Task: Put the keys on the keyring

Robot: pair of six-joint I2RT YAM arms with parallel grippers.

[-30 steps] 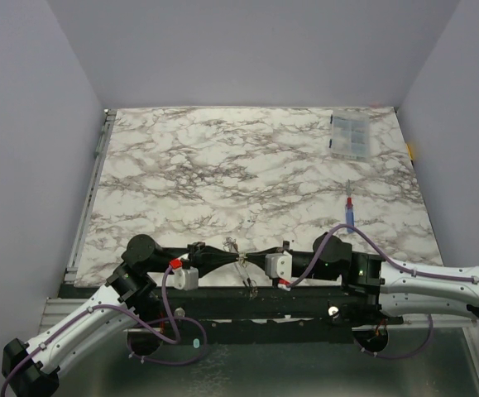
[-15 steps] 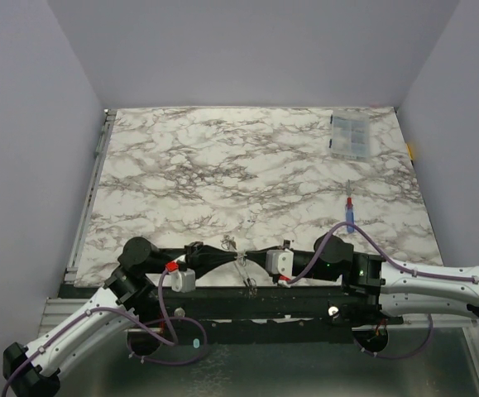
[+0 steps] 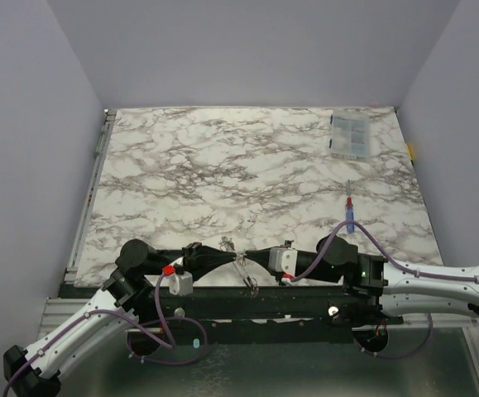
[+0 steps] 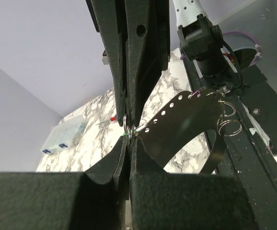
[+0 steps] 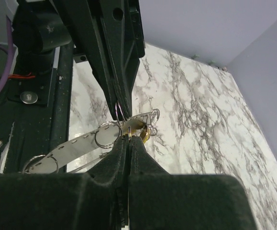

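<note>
Here, at the middle of the near edge of the table (image 3: pixel 222 165), the left gripper (image 4: pixel 129 143) and the right gripper (image 5: pixel 128 140) meet tip to tip, each with its jaws pressed together. The keyring (image 4: pixel 186 122), a grey perforated loop carrying small wire rings (image 4: pixel 227 122), hangs from that meeting point. The green key (image 4: pixel 124 136) and the yellow key (image 5: pixel 146 136) sit just beside the tips. What each gripper pinches is a wire ring.
</note>
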